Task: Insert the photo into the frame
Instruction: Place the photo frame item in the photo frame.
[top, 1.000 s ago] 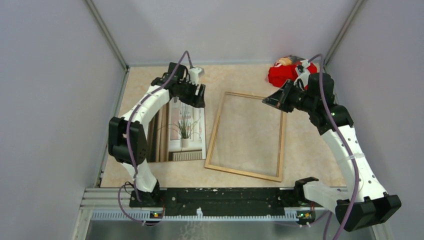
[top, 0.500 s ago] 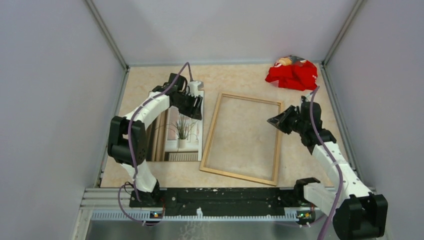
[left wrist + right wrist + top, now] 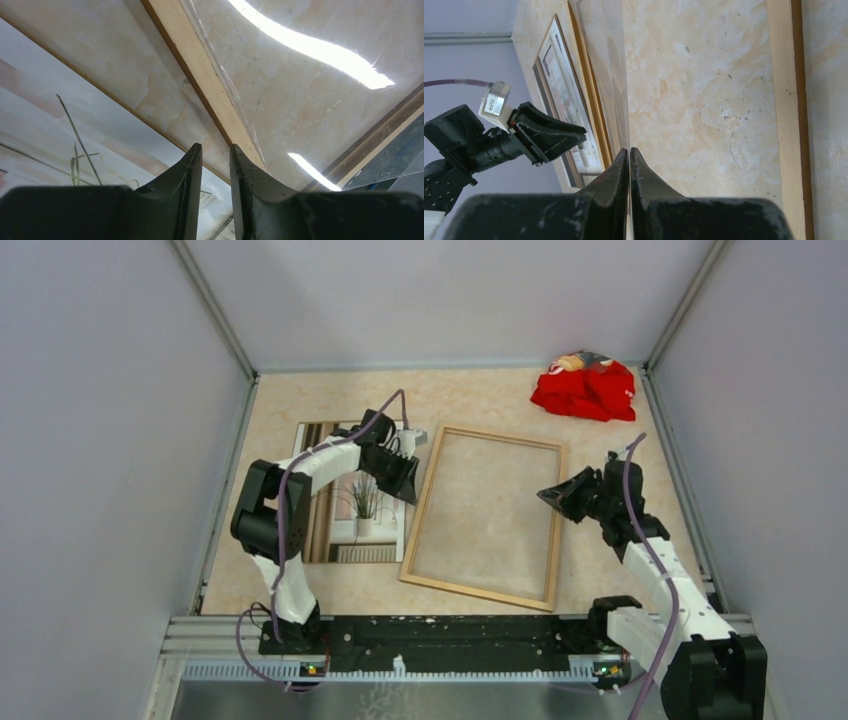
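Note:
The photo [image 3: 350, 510] lies face up on the table at the left; it also shows in the left wrist view [image 3: 60, 135]. The frame [image 3: 415, 530] lies beside it, pale wood back up, with a clear sheet [image 3: 310, 90] over its opening. My left gripper [image 3: 412, 485] hovers low over the gap between the photo and the frame's left rail [image 3: 200, 65], its jaws a little apart and empty [image 3: 216, 147]. My right gripper [image 3: 545, 495] is at the frame's right rail [image 3: 781, 100]. Its jaws [image 3: 629, 150] are pressed together on what looks like the clear sheet's edge [image 3: 611, 75].
A red cloth bundle [image 3: 585, 390] lies at the back right corner. Grey walls close in the table on the left, back and right. A black rail with the arm bases runs along the near edge [image 3: 450, 630].
My left gripper moved from the photo's far right corner nearer and right, towards the frame's left rail; the photo now lies flat. My right arm came down and nearer. The frame shifted slightly left.

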Controlling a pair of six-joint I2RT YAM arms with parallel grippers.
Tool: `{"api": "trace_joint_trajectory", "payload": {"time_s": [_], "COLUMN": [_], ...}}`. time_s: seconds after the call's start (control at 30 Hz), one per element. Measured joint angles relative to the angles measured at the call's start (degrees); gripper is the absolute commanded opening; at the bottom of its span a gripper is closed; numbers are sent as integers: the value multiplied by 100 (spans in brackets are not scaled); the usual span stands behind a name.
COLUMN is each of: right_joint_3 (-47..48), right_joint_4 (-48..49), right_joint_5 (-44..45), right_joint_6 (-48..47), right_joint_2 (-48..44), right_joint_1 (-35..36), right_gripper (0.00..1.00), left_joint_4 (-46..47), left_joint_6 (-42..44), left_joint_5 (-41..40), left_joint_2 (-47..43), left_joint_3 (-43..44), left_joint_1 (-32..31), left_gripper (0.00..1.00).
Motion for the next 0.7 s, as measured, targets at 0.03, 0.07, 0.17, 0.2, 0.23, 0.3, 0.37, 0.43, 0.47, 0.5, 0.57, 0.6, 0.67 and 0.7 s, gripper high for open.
{"api": "trace_joint_trajectory", "payload": {"time_s": [0.03, 0.07, 0.17, 0.2, 0.23, 0.3, 0.37, 0.43, 0.47, 0.5, 0.57, 0.6, 0.67, 0.7], "right_joint_3": [-48, -96, -227, -282, -350, -463, -564, -638, -654, -673, -673, -673, -673, -673], "right_joint_4": [13, 22, 144, 214, 323, 476, 575, 656, 671, 699, 717, 741, 787, 798], "right_joint_5": [-37, -72, -190, -240, -321, -455, -581, -673, -708, -734, -789, -817, -866, -883], "right_joint_6": [42, 74, 203, 234, 282, 348, 400, 426, 455, 459, 501, 520, 588, 632], "right_joint_2": [-17, -42, -125, -146, -157, -157, -157, -155, -155, -157, -160, -162, -170, -188], "right_joint_1": [-2, -4, -50, -83, -125, -201, -262, -295, -295, -295, -295, -295, -295, -295], "right_gripper": [0, 0, 0, 0, 0, 0, 0, 0, 0, 0, 0, 0, 0, 0], "left_joint_4": [37, 66, 120, 133, 144, 190, 223, 243, 254, 256, 258, 256, 254, 254], "left_joint_6": [-20, -33, -74, -83, -81, -81, -83, -83, -83, -83, -83, -83, -83, -83], "left_joint_5": [7, 9, 13, 13, 15, 39, 55, 68, 79, 81, 81, 81, 81, 87], "left_joint_2": [48, 96, 199, 212, 214, 214, 216, 216, 216, 216, 216, 216, 216, 221], "left_joint_3": [0, 0, 0, -2, -4, -4, -9, -11, -20, -26, -55, -66, -74, -74], "left_joint_1": [0, 0, 2, 0, 2, 0, 0, 0, 0, 0, 0, 0, 0, 0], "left_gripper": [28, 24, 17, 17, 17, 17, 16, 17, 16, 16, 16, 15, 13, 12]}}
